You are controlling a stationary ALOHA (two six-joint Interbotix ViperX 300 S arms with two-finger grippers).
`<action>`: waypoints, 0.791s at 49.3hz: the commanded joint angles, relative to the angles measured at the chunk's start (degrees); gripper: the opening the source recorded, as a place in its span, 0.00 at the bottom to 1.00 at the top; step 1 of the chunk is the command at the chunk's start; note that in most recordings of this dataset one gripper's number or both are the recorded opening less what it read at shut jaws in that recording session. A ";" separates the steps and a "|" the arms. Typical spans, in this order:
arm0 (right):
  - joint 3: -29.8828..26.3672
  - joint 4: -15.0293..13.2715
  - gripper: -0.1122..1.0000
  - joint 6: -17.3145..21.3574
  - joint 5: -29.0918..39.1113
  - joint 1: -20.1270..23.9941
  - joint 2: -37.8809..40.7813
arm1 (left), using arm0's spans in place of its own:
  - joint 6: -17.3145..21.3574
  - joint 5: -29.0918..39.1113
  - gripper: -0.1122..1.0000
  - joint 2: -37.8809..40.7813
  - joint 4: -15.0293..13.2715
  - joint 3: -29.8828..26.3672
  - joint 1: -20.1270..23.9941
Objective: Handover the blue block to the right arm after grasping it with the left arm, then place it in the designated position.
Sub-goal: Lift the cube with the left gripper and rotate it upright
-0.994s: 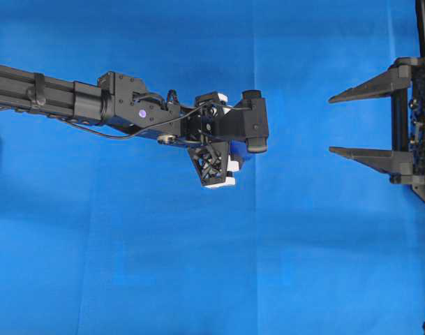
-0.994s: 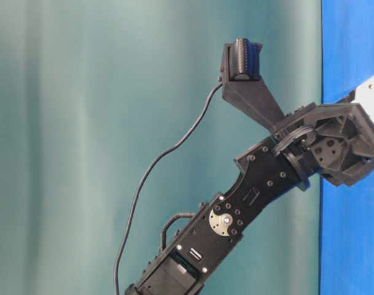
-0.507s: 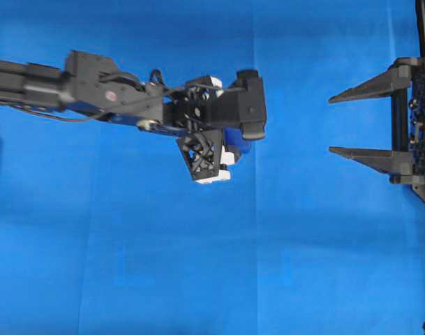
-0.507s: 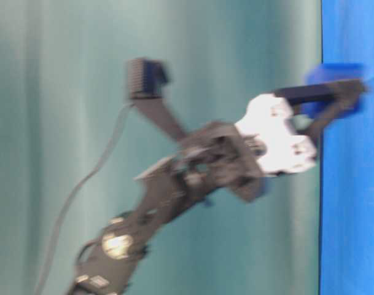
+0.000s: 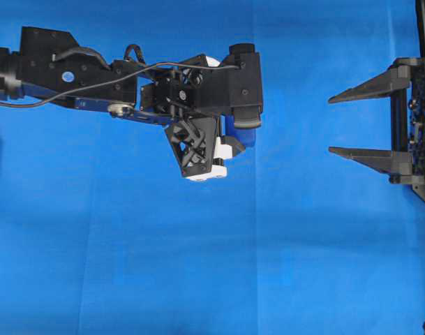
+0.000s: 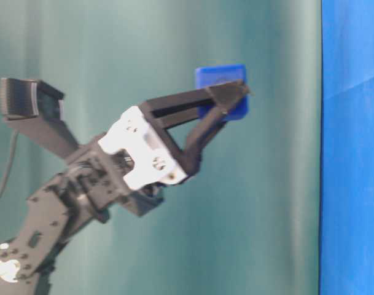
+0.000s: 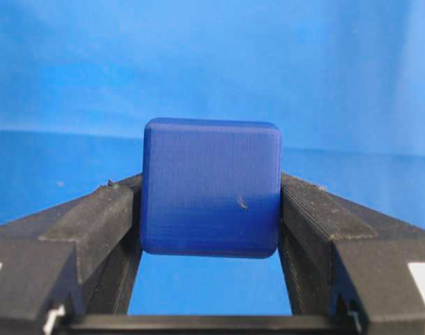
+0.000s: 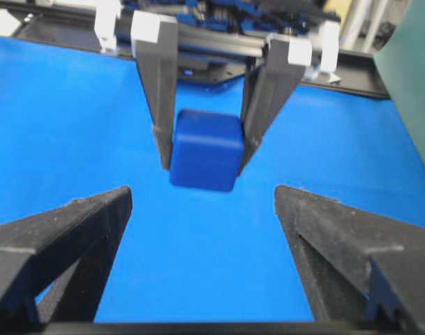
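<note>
The left gripper (image 6: 236, 98) clamps the blue block (image 6: 222, 92) between its 2 fingertips, holding it clear above the blue cloth (image 5: 198, 265). The right gripper (image 5: 338, 125) waits well apart at the cloth's edge, jaws spread wide and holding nothing, facing the block.

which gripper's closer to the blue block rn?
Left. The left gripper is clamped on the blue block, one finger on each side. The right gripper sits open at the right edge of the overhead view, well clear of the block.
</note>
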 commanded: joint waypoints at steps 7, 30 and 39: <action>-1.05 0.26 0.96 0.09 -0.18 0.00 0.26 | 0.09 1.05 0.54 -4.13 0.09 -2.81 -0.44; -1.05 0.26 0.96 0.09 -0.26 0.00 0.53 | 0.00 1.85 0.54 -6.06 0.09 -2.64 -0.44; -1.05 0.26 0.96 0.09 -0.18 -0.09 0.70 | 0.00 1.85 0.54 -6.06 0.09 -2.64 -0.44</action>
